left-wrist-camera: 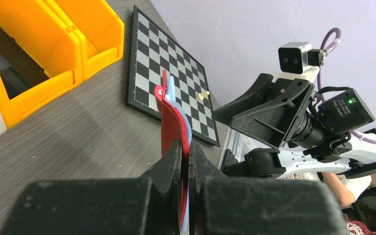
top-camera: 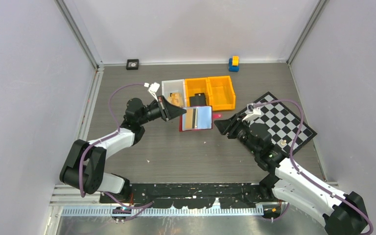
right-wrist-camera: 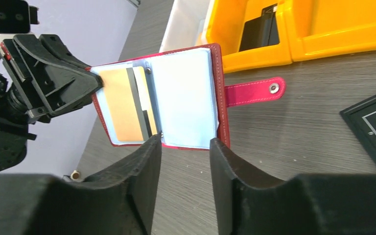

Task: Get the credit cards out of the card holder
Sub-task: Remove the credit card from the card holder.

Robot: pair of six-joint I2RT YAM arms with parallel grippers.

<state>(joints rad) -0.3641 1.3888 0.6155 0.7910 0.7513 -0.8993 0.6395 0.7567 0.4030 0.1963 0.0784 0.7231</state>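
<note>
Matt red leather-look card holder [right-wrist-camera: 252, 92], glossy plastic sleeves [right-wrist-camera: 183, 98]

Your left gripper [top-camera: 181, 111], its arm stretched far and rightward, is pinched tight on the card holder [top-camera: 199, 119]; your right gripper [top-camera: 219, 123] faces it, fingers parted, holding nothing.

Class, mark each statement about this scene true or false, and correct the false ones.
1. The left gripper is shut on the card holder. True.
2. The card holder is folded closed. False: it is held open.
3. A tan card sits in the card holder. True.
4. The right gripper grips the card. False: its jaws stand open, off the card.
5. The chessboard lies in a bin. False: it lies on the table.
</note>
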